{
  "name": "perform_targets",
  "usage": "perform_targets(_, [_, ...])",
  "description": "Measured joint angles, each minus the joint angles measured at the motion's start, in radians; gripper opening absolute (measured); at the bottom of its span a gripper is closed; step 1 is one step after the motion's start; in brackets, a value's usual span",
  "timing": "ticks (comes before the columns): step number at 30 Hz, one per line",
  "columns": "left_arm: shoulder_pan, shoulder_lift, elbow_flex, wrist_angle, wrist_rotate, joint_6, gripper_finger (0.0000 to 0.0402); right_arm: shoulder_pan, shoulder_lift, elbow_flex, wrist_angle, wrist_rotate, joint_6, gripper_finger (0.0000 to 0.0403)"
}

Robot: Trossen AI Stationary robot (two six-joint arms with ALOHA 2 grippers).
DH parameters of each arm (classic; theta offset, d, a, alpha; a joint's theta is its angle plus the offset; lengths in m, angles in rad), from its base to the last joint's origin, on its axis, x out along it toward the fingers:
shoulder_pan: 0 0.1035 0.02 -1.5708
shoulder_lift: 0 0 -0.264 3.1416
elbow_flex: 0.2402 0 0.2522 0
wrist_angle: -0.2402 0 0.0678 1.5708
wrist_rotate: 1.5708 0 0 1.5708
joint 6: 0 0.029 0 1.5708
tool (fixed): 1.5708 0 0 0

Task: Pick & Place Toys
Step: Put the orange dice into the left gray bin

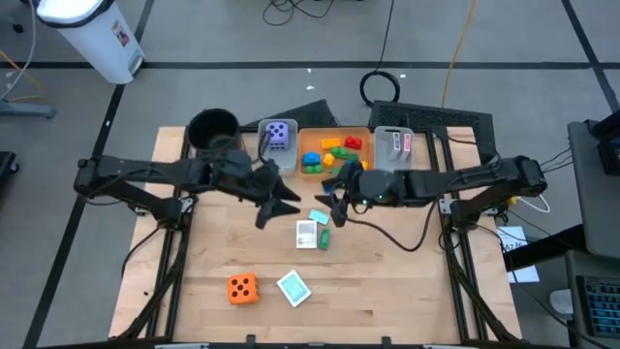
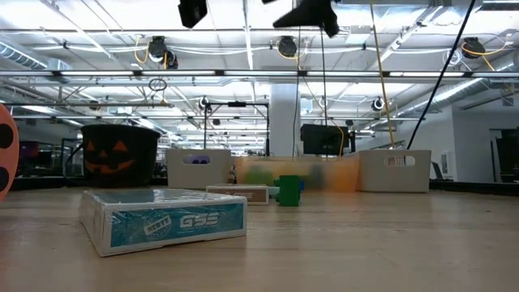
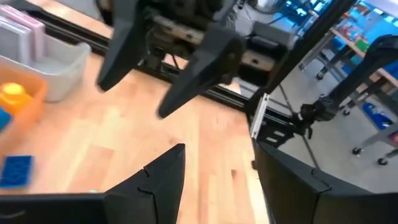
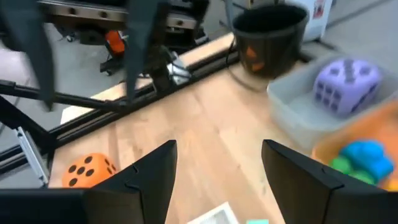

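Right now I see both grippers hovering over the middle of the wooden table (image 1: pixel 387 291), facing each other, both spread apart and empty. My left gripper (image 1: pixel 281 202) points toward the centre from the left; my right gripper (image 1: pixel 329 202) reaches in from the right, just above a small cluster of toys.

Below that right gripper lie a white card (image 1: pixel 307 234), a teal brick (image 1: pixel 320 217) and a green brick (image 1: pixel 325 238), close together. Nearer the front edge sit the orange die (image 1: pixel 242 288) and, just beside it, a teal card (image 1: pixel 293 287).

Along the back edge stands a row of containers: a round black pot (image 1: pixel 213 129) with a pumpkin face, a grey bin (image 1: pixel 263 155) holding the purple die (image 1: pixel 279 135), an orange bin (image 1: pixel 334 131) of mixed coloured bricks (image 1: pixel 334 150), and a second grey bin (image 1: pixel 392 160) with pink and white cards (image 1: pixel 406 144) standing in it.

Around the table is grey floor with cables and a white barrel (image 1: pixel 92 34). From table level, I see a large open room with ceiling pipes and strip lights.
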Motion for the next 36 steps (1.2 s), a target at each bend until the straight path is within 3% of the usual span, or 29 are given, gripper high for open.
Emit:
perform_targets(7, [-0.067,0.077,-0.008,0.002,-0.051,-0.090,0.0202,0.031,-0.007,-0.117,-0.027,-0.001,0.090,0.0224])
perform_targets(16, [-0.166,0.188,-0.007,0.030,-0.325,-0.241,0.0202,0.077,-0.110,-0.138,-0.295,0.000,0.030,0.0223])
perform_targets(20, [-0.190,0.246,-0.007,0.077,-0.396,-0.351,0.0202,0.123,-0.164,-0.138,-0.396,-0.001,0.007,0.0222])
perform_targets(26, [-0.219,0.320,-0.006,0.055,-0.433,-0.519,0.0202,0.206,-0.220,-0.149,-0.453,0.001,-0.006,0.0222])
perform_targets(36, [-0.319,0.396,-0.006,-0.056,-0.380,-0.865,0.0202,0.277,-0.286,-0.331,-0.326,-0.010,0.076,0.0222])
